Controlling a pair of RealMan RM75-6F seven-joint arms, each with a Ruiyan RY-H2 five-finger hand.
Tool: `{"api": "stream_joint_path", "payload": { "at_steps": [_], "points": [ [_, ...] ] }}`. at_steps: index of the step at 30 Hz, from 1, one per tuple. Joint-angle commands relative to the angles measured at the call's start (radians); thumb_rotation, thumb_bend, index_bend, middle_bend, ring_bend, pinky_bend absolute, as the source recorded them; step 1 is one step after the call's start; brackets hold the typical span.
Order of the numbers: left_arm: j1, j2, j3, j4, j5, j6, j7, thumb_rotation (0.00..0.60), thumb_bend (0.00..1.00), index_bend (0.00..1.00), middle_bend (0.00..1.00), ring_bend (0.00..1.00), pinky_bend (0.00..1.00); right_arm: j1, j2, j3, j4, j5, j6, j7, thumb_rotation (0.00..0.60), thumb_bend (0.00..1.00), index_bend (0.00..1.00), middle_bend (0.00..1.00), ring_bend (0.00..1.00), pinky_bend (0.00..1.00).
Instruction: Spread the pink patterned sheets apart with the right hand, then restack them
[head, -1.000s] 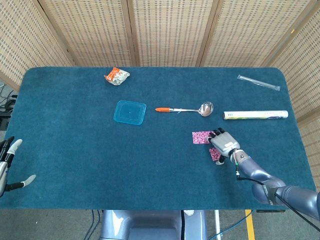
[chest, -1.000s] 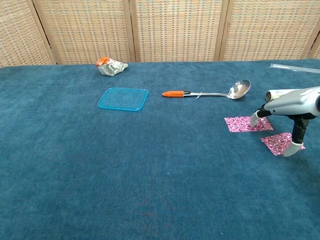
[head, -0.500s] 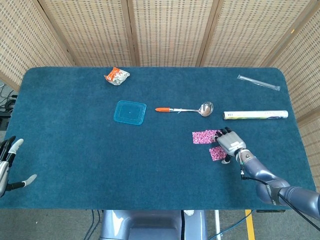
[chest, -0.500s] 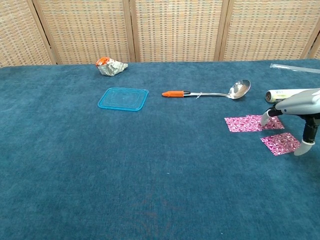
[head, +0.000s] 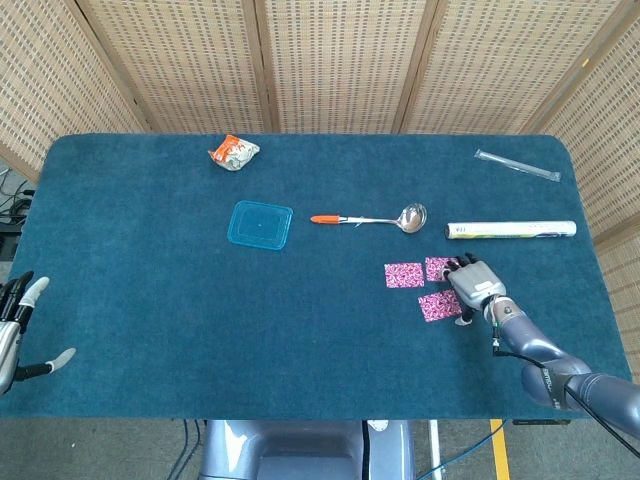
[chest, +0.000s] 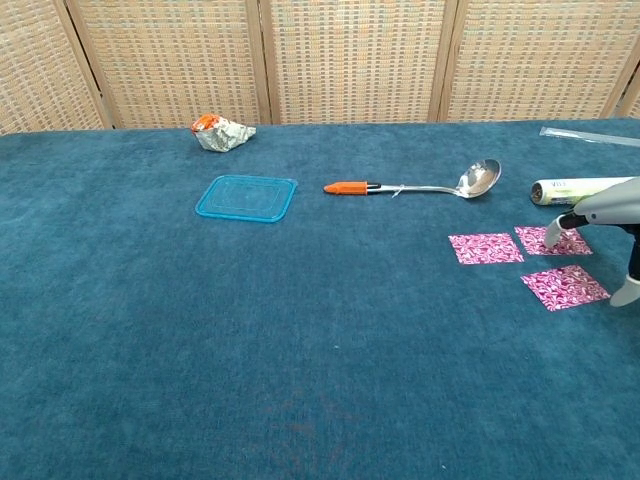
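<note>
Three pink patterned sheets lie apart on the blue table: a left sheet (head: 404, 275) (chest: 485, 248), a lower sheet (head: 439, 306) (chest: 564, 287) and a right sheet (head: 439, 268) (chest: 549, 240). My right hand (head: 474, 288) (chest: 612, 215) hovers over the right sheet with its fingers spread, and a fingertip (chest: 556, 236) touches that sheet. It holds nothing. My left hand (head: 20, 325) hangs open off the table's near-left edge, seen only in the head view.
A ladle with an orange handle (head: 368, 218) and a white roll (head: 510, 230) lie just beyond the sheets. Further off are a blue plastic lid (head: 260, 224), a crumpled wrapper (head: 233, 152) and a clear packet (head: 516, 165). The table's right edge (head: 600, 290) is close.
My right hand slid to the right, dragging a third sheet off the left one. The lower sheet now lies uncovered. The left hand stayed put.
</note>
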Motion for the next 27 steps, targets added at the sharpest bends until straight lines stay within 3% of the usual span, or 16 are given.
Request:
{"api": "stream_joint_path", "payload": {
  "at_steps": [1, 11, 16, 20, 27],
  "points": [
    [0.000, -0.001, 0.000, -0.001, 0.000, -0.001, 0.001, 0.470, 0.00, 0.07, 0.00, 0.00, 0.00, -0.003, 0.002, 0.000, 0.004, 0.000, -0.001, 0.002, 0.519, 0.00, 0.16, 0.13, 0.00, 0.00],
    [-0.002, -0.003, 0.001, -0.002, 0.002, -0.002, 0.002, 0.469, 0.00, 0.07, 0.00, 0.00, 0.00, -0.012, 0.040, 0.030, -0.054, -0.034, 0.041, 0.027, 0.523, 0.00, 0.16, 0.13, 0.00, 0.00],
    [-0.003, -0.004, 0.001, 0.001, 0.003, -0.004, -0.003, 0.472, 0.00, 0.07, 0.00, 0.00, 0.00, -0.012, 0.058, 0.079, -0.107, -0.046, 0.064, 0.078, 0.541, 0.00, 0.19, 0.13, 0.00, 0.00],
    [-0.002, -0.004, 0.002, 0.005, 0.006, -0.002, -0.010, 0.470, 0.00, 0.07, 0.00, 0.00, 0.00, -0.010, 0.040, 0.105, -0.108, -0.049, 0.090, 0.088, 0.599, 0.01, 0.23, 0.14, 0.00, 0.00],
    [0.003, 0.000, 0.004, 0.009, 0.008, 0.005, -0.019, 0.470, 0.00, 0.07, 0.00, 0.00, 0.00, 0.002, -0.007, 0.137, -0.076, -0.019, 0.101, 0.088, 0.600, 0.05, 0.27, 0.14, 0.00, 0.00]
  ]
}}
